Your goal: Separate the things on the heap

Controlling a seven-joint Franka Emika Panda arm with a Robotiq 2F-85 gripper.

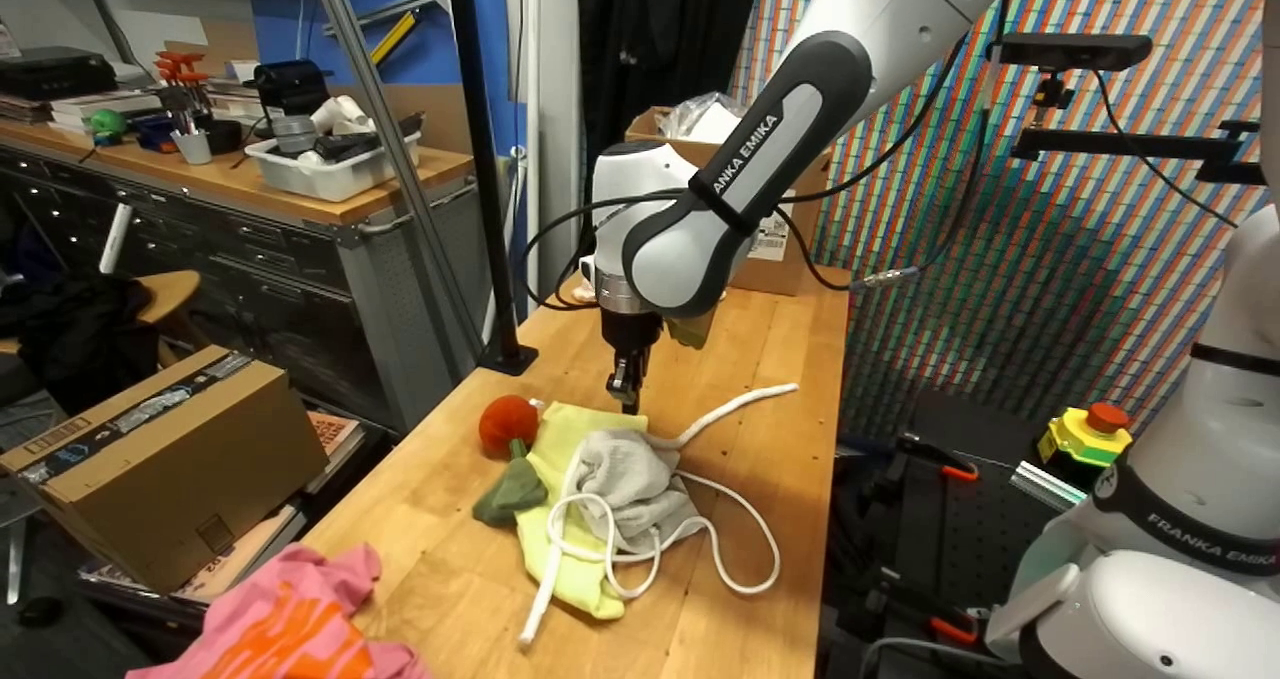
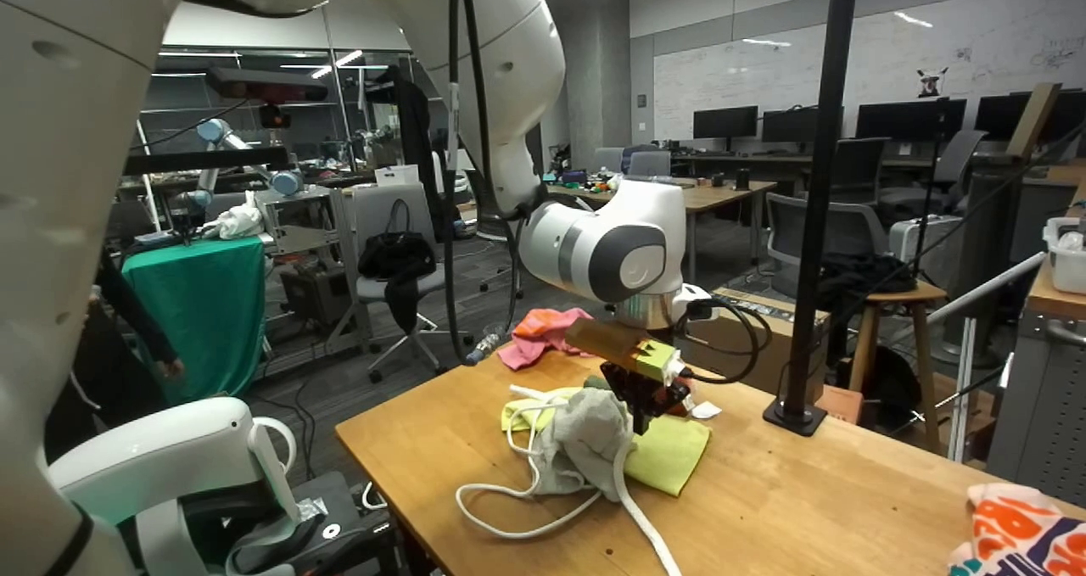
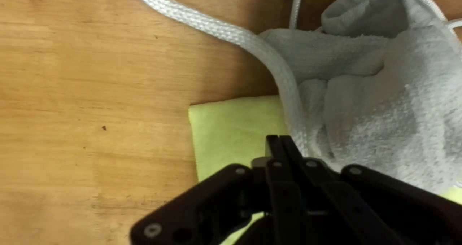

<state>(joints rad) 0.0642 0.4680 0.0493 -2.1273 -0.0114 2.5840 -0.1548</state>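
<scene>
The heap lies on the wooden table. A grey cloth item (image 1: 625, 479) with a thick white cord (image 1: 725, 414) lies crumpled on a yellow-green cloth (image 1: 585, 419). The cord loops over both cloths and onto the table. A red-orange round soft toy (image 1: 508, 424) and a dark green soft piece (image 1: 512, 491) lie at the yellow cloth's edge. My gripper (image 1: 628, 404) points down just above the yellow cloth, beside the grey item. In the wrist view my gripper (image 3: 279, 136) is shut with nothing seen between its fingertips. The cord (image 3: 267, 53) passes by the tips.
A pink and orange cloth (image 1: 290, 619) lies at one table end. A black post (image 2: 810, 220) stands on the table's edge. A cardboard box (image 1: 780, 249) stands at the opposite end. Another patterned cloth (image 2: 1022, 529) shows at the table's side.
</scene>
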